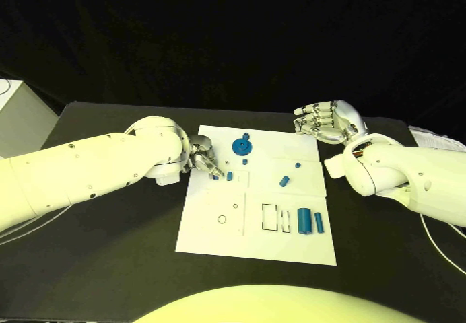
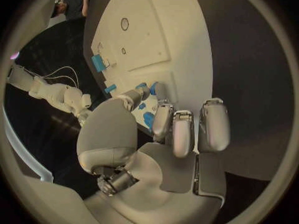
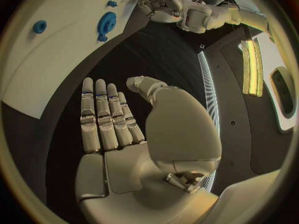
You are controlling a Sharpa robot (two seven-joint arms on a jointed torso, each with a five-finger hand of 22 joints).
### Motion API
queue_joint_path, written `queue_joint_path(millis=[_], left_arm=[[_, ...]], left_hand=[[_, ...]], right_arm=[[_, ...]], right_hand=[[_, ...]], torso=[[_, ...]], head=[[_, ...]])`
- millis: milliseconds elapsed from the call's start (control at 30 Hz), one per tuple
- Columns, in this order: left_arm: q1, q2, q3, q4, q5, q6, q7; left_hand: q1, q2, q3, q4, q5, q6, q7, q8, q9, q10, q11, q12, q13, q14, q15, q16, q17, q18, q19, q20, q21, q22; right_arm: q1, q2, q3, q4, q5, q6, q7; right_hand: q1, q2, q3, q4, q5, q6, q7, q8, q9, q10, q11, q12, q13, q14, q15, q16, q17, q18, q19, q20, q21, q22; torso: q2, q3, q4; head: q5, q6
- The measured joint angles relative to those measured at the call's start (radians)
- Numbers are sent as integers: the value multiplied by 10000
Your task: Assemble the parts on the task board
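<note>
The white task board [image 1: 219, 235] lies mid-table. My left hand [image 1: 202, 160] hovers low over its left part, thumb and a fingertip pinching a small blue part [image 1: 217, 173]; the left wrist view shows that part [image 2: 149, 88] between the tips. Another small blue piece [image 1: 229, 176] lies just beside it. A round blue gear-like part [image 1: 241, 146] sits at the far end, also seen from the right wrist [image 3: 106, 24]. Two blue cylinders [image 1: 304, 219] lie near the board's right side. My right hand [image 1: 328, 121] is raised beyond the board's far right corner, fingers straight, holding nothing.
More small blue pieces [image 1: 285, 180] [image 1: 245, 161] lie mid-board. Black outlines [image 1: 269, 217] and a small circle [image 1: 222, 219] mark the board's near half. A white box [image 1: 19, 114] stands at the table's left edge, and white papers [image 1: 437, 141] lie at the right.
</note>
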Motion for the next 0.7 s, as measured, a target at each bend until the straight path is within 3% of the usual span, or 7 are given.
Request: queue_joint_path(millis=[433,700], left_arm=[[-2,-73,-1,39,-16,-30,9],[-7,-156,33,135,-21,-139,21]], left_hand=[[9,9,-41,42,0,0,0,-33,-1,-1,0,0,-1,0,1,0,0,-1,1,0,0,0],[307,306,3,86,-4,-38,37,-92,-36,-41,-36,-170,-188,0,1,0,0,0,1,1,-41,0]], right_arm=[[0,-19,0,10,1,4,0],[0,-27,0,15,2,6,0]], right_hand=[[0,0,0,0,0,0,0,0,0,0,0,0,0,0,0,0,1,0,0,0,0,0],[0,0,0,0,2,0,0,0,0,0,0,0,0,0,0,0,0,-1,0,0,0,-1]], torso=[[1,3,-6],[3,0,-7]], head=[[-13,24],[-28,35]])
